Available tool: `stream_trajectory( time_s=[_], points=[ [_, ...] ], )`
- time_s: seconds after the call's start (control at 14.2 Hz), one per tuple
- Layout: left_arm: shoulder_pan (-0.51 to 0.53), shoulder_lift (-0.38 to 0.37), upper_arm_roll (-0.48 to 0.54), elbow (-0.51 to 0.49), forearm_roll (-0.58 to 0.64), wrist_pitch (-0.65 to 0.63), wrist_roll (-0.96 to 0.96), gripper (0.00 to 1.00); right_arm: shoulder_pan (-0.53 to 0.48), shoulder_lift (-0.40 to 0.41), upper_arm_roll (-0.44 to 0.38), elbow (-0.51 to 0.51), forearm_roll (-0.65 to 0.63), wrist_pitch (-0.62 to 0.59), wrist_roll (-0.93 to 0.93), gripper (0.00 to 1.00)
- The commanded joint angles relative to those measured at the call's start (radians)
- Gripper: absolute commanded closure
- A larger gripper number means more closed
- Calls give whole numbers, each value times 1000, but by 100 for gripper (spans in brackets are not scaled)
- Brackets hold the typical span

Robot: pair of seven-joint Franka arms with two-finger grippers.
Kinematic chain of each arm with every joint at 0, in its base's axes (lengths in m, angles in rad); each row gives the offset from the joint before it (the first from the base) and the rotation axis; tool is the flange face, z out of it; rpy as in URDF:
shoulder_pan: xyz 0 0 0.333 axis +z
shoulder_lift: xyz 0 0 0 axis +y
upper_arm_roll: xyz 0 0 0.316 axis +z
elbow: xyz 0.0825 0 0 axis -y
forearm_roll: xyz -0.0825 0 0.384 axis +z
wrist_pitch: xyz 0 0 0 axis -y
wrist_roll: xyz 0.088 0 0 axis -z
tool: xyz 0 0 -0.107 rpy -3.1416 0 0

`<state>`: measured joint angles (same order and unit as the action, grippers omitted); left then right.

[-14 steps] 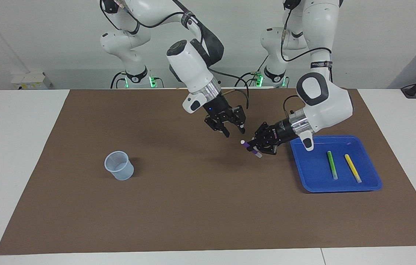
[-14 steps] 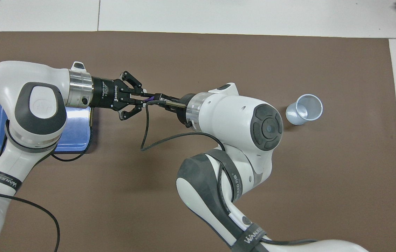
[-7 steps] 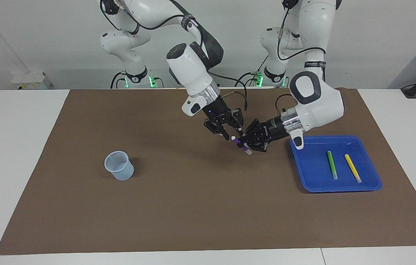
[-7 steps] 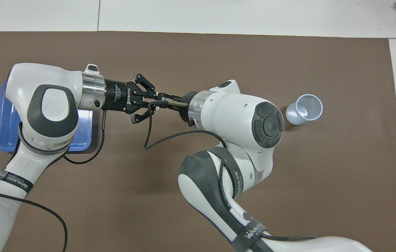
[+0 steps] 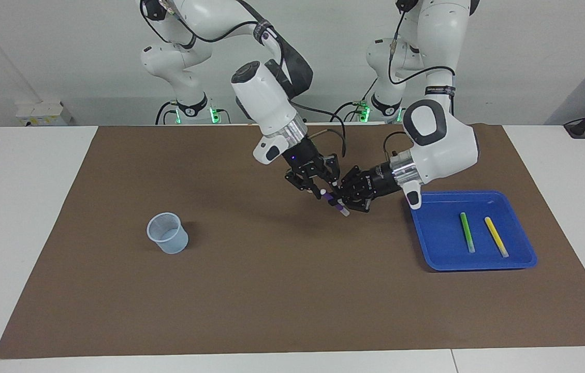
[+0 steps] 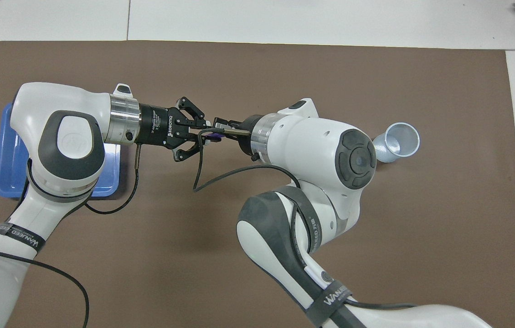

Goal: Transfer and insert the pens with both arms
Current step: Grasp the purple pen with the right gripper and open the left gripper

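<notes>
Fingertips of the left gripper are clenching the purple pen above the mat, and its long axis is slanting, the whitish upper end pointing up into the right gripper. The right gripper's fingers are not yet pinching that end. Outward, 2 pens are lying in the blue tray, while the cup is standing toward the right arm's end.

Brown mat, white table, grey wall
</notes>
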<state>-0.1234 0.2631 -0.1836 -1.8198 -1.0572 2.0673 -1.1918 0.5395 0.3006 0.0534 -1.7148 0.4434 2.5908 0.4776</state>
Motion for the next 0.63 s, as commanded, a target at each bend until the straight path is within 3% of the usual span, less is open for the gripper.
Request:
stream_trajectory(
  time_s=[0.0, 0.14, 0.56],
  points=[
    [-15, -22, 10, -18, -21, 17, -12, 100, -12, 5, 10, 4, -12, 14, -20, 89],
    [-15, -22, 10, -18, -21, 17, -12, 100, -12, 6, 10, 4, -12, 14, -21, 99],
    [-15, -22, 12, -18, -21, 20, -14, 100, -13, 6, 10, 4, -12, 12, -60, 100]
  ],
)
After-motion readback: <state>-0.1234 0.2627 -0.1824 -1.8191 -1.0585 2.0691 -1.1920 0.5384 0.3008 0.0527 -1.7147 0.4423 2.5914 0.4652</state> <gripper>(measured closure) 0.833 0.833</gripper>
